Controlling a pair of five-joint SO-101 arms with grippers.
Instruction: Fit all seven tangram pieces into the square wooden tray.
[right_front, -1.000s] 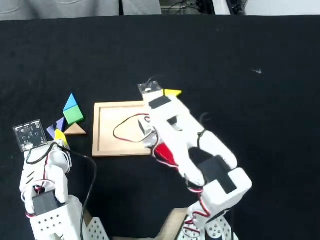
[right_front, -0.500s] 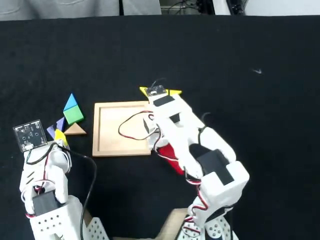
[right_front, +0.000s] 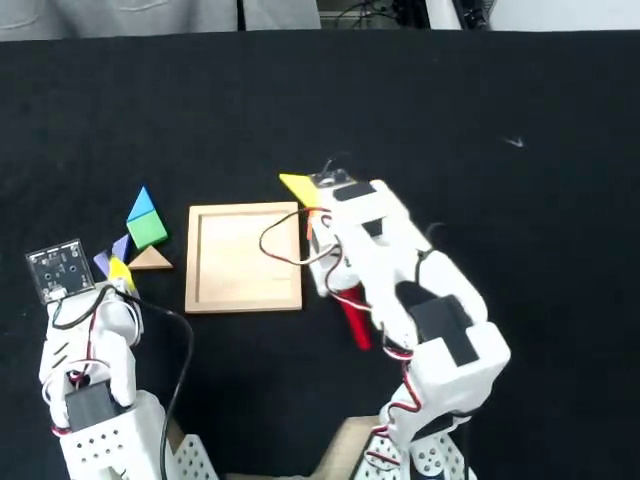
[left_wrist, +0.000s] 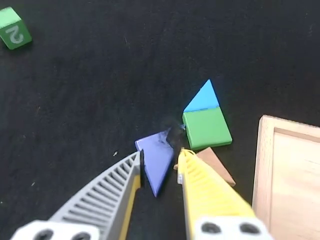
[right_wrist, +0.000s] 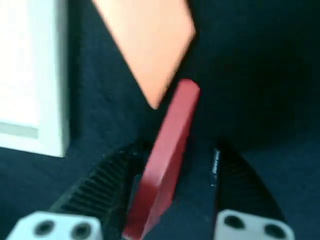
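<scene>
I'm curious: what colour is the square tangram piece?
The square piece is green; best in left wrist view.

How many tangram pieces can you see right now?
7: blue, green, tan and purple left of the tray; yellow past its far right corner; orange and red along its right side.

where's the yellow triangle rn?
High view: the yellow triangle lies on the black table, just beyond the far right corner of the wooden tray, outside it.

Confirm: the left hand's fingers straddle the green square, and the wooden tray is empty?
No: the left wrist view shows the left hand straddling the purple triangle, not the green square. The wooden tray is empty.
</scene>
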